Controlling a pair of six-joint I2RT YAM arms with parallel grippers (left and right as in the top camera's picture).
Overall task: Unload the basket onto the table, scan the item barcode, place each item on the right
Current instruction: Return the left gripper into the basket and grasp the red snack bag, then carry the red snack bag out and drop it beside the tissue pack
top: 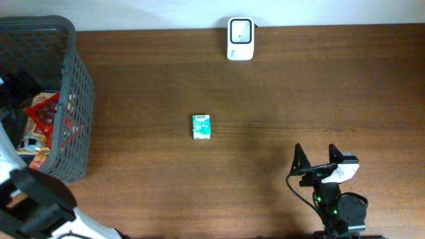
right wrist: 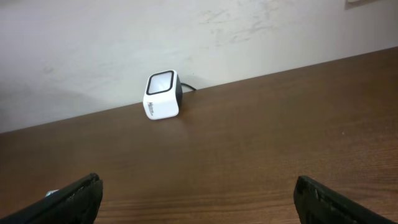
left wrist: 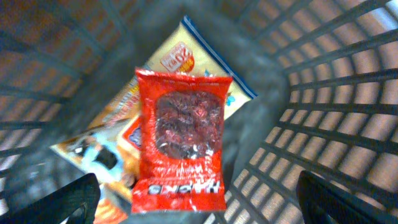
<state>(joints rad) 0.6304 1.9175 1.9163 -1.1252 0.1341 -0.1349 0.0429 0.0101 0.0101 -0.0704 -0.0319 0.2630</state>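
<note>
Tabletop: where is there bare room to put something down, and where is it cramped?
Bare wood runs between the basket and the small teal box, and widely from that box and the barcode scanner to the right edge, beyond the right gripper. Crowded: inside the basket, with overlapping snack packets.

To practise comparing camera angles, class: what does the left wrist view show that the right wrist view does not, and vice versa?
Only the left wrist view: a red snack bag lying on a yellow packet inside the grey basket. Only the right wrist view: the white scanner on the brown table, by the wall. Both: a gripper's dark tips in the bottom corners, open and empty: the left gripper and the right gripper.
</note>
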